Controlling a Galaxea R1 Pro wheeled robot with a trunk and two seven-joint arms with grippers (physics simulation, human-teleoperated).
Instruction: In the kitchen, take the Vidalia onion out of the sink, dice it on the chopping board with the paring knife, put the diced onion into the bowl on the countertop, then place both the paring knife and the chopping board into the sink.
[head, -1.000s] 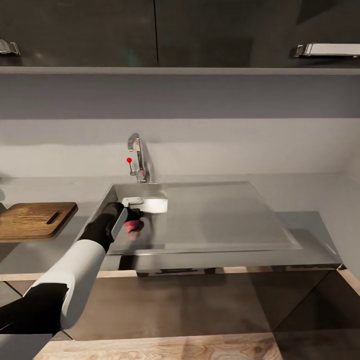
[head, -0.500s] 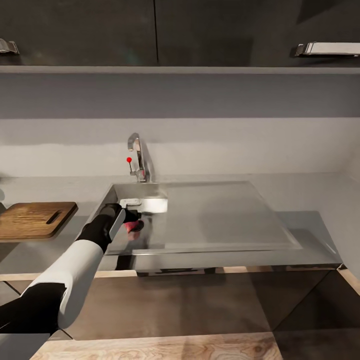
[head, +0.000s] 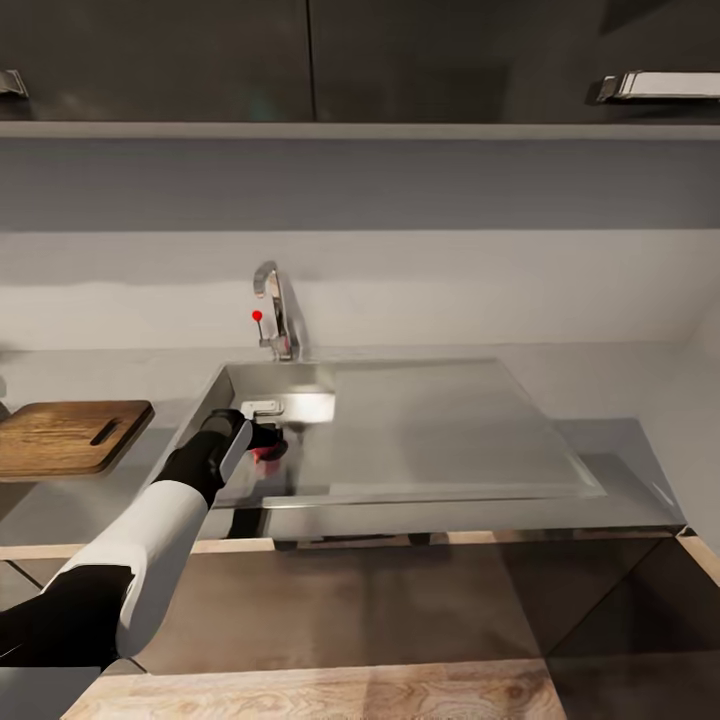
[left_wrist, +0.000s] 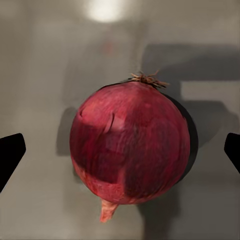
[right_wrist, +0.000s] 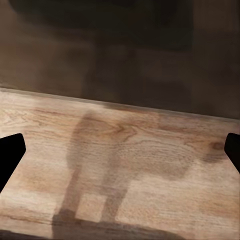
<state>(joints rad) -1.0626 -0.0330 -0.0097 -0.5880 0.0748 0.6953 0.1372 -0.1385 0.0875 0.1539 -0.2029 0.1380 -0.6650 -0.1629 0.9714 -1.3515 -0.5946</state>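
Head view: left arm reaches down into the sink (head: 420, 440), left gripper (head: 268, 441) in the basin's near-left part, roughly 6 o'clock from the tap (head: 275, 315) with its red knob. Vidalia onion (head: 265, 455) sits right at the fingertips, mostly hidden by the wrist, so contact is hard to call from here. Chopping board (head: 70, 437) lies flat on the countertop (head: 640, 390), at 9 o'clock from the sink, well apart from the gripper.

Left wrist view: onion centred between the two fingertips (left_wrist: 11, 156), resting on the grey sink floor, dry stem tuft at one end, root nub at the other. Jaws spread wide, clear gap on each side of the onion, nothing gripped.

Right wrist view: right gripper (right_wrist: 120, 150) hangs over wood-grain floor (right_wrist: 125, 170), dark cabinet front beyond. Fingertips sit at the frame edges, jaws released, nothing between them.
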